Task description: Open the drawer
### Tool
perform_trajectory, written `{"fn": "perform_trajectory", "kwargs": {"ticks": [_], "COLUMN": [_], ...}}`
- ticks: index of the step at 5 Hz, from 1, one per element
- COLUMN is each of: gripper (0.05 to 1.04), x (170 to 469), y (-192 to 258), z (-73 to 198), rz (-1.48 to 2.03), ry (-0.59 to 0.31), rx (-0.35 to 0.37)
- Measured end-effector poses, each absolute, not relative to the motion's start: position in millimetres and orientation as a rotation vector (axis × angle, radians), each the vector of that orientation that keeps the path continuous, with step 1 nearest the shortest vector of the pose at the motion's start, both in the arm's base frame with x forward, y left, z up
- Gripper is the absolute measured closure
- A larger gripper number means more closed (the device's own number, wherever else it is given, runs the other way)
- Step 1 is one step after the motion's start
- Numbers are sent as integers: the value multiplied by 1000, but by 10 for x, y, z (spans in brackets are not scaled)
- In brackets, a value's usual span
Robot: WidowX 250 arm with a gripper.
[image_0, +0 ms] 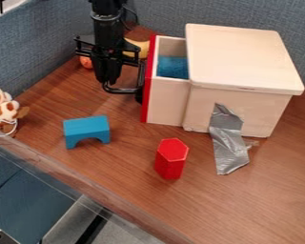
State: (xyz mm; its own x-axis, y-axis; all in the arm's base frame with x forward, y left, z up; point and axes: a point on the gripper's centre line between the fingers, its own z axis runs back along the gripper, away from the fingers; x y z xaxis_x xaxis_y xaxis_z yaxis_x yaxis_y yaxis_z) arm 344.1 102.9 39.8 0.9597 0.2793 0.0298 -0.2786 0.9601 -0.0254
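The wooden box (235, 62) stands at the back right with its drawer (167, 102) pulled partway out to the left. Blue material shows inside the drawer's open part. The drawer's red front panel (147, 83) faces left. My black gripper (121, 89) hangs down just left of that panel, low over the table, close beside a dark knob (139, 95) on the panel. Whether gripper and knob touch, I cannot tell.
A blue arch block (87, 130) and a red hexagonal block (171, 158) stand in front. Silver tape (228, 143) joins the box to the table (269, 190). Behind the gripper are a yellow object (137, 48) and an orange one (86, 62). A spotted plush toy (4, 108) sits far left.
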Motion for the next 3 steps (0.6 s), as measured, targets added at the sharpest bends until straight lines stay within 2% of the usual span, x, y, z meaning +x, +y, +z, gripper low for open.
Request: {"fn": "perform_trajectory", "kwargs": {"ticks": [3], "gripper": [880], "x": [3343], "y": [1180], "z": [365], "rz": [295], "ry": [-17], "rx": [-21]}}
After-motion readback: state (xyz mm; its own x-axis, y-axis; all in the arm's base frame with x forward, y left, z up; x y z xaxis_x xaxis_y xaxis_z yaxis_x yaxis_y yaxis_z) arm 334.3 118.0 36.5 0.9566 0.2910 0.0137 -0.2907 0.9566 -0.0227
